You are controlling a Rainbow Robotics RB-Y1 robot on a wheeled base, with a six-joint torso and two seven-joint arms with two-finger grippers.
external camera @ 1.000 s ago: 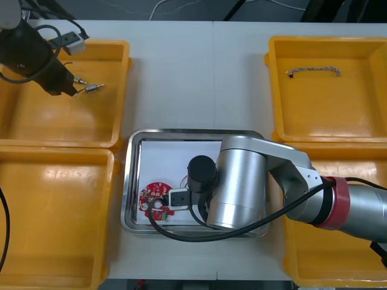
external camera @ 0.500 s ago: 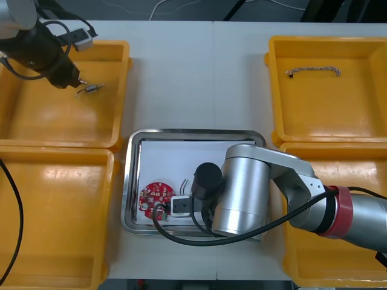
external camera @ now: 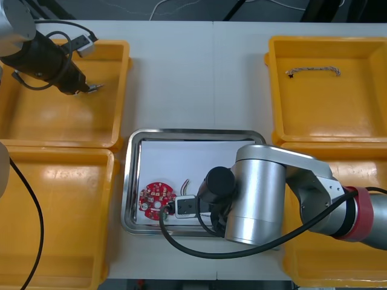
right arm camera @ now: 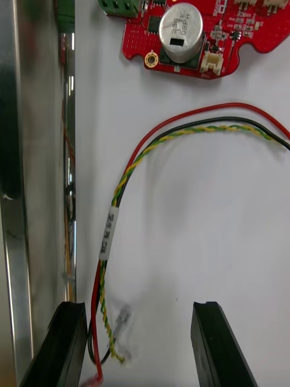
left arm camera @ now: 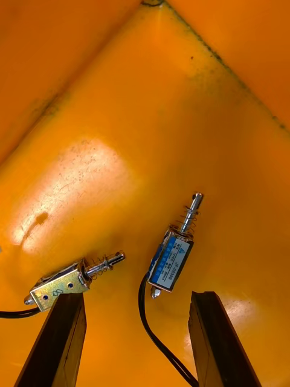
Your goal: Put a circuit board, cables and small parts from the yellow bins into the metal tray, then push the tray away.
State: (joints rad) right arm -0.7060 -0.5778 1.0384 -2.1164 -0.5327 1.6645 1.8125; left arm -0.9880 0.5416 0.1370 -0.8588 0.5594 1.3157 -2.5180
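You have bright, even overhead light; glare pools on the floor of the yellow bin (left arm camera: pixel 78 175), and the metal tray (right arm camera: pixel 24 181) wall mirrors the red and yellow cable (right arm camera: pixel 181 130).

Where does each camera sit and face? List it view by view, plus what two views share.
Front view: above, looking steeply down at the table; left arm over the far left bin, right arm over the tray.
Left wrist view: on that wrist, facing two small metal parts on the bin's floor; left gripper open.
Right wrist view: on that wrist, facing the circuit board and cable in the tray; right gripper open.
Shared: front and right wrist views both show the circuit board.
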